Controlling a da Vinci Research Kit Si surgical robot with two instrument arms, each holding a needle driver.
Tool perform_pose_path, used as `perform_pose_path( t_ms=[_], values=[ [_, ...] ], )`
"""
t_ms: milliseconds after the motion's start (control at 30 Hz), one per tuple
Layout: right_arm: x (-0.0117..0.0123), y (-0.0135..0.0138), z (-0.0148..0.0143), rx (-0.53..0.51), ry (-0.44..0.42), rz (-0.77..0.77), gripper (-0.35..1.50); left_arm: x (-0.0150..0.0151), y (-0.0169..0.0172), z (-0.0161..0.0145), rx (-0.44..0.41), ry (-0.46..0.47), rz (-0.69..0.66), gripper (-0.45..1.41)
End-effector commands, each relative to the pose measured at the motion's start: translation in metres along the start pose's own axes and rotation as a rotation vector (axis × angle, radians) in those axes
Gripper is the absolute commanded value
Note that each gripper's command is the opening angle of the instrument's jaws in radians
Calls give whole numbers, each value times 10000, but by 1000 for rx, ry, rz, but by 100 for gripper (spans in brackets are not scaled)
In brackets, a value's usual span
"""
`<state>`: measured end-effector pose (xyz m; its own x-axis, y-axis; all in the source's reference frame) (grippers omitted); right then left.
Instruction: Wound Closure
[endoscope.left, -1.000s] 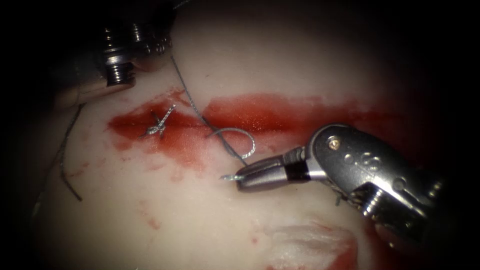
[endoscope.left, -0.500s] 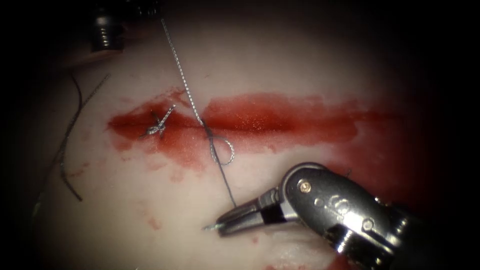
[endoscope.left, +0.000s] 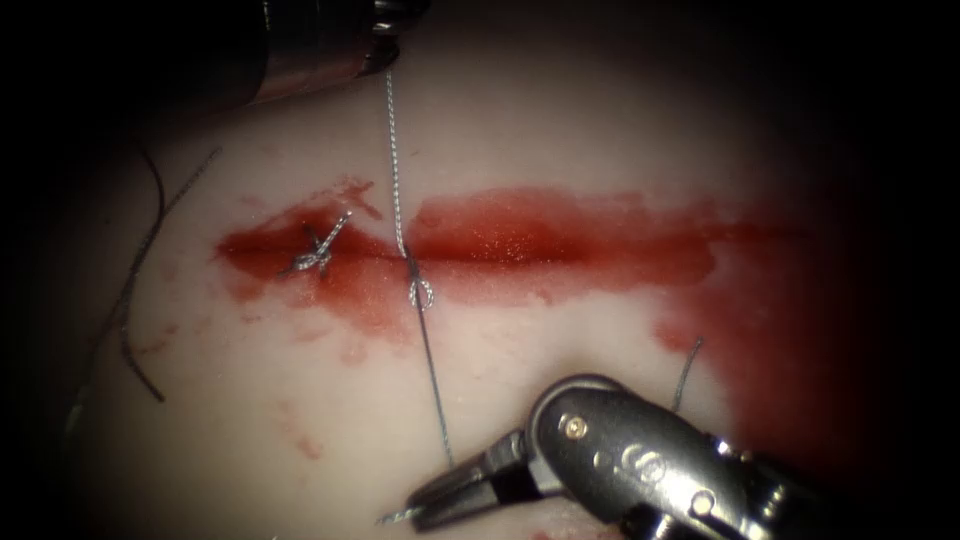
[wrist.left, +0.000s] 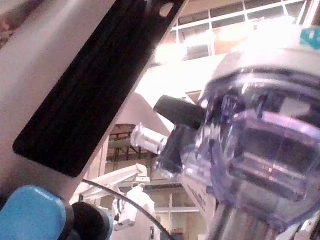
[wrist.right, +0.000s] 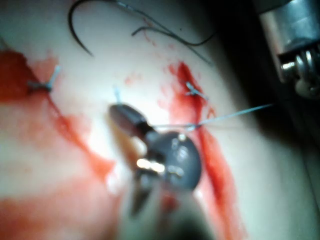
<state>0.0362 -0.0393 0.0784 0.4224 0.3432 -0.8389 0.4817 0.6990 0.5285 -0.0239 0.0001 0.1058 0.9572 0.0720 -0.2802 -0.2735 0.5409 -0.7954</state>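
Observation:
My right tool (endoscope.left: 420, 512) is near the bottom edge of the endoscope view, jaws shut on the short end of the thread (endoscope.left: 432, 390). From there the thread runs taut up through a small knot loop (endoscope.left: 421, 293) on the cut (endoscope.left: 560, 262) to my left tool (endoscope.left: 320, 45) at the top. The dark curved needle (endoscope.left: 140, 378) lies loose on the tissue (endoscope.left: 560, 130) far to the left, held by neither tool and not in the tissue. In the right wrist view, my right tool (wrist.right: 120, 114) holds the taut thread (wrist.right: 230, 115), with the needle (wrist.right: 75, 25) lying beyond it.
A finished stitch (endoscope.left: 318, 250) sits on the left part of the cut. Red fluid (endoscope.left: 520, 235) spreads along the cut and to the right. A short cut thread end (endoscope.left: 688, 368) sticks up beside the right tool. Slack thread (endoscope.left: 175, 195) trails by the needle.
The wide thread loop has drawn down into a small knot on the cut. The right tool moved down and left with the thread end; the left tool moved up and right, and the thread straightened.

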Motion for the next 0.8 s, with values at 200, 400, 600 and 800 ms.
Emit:
perform_pose_path(
  t_ms=[200,400,600,800],
  values=[
    [14,5,-8,16,16,0,-35,-17,9,13,-13,14,56,-45],
    [19,2,-11,25,19,8,-35,-33,-10,12,13,2,114,-45],
    [21,-2,-18,26,22,10,-35,-44,-22,12,28,3,160,-45],
    [22,-8,-16,52,3,18,-35,-62,-26,21,37,47,241,-45]
  ],
)
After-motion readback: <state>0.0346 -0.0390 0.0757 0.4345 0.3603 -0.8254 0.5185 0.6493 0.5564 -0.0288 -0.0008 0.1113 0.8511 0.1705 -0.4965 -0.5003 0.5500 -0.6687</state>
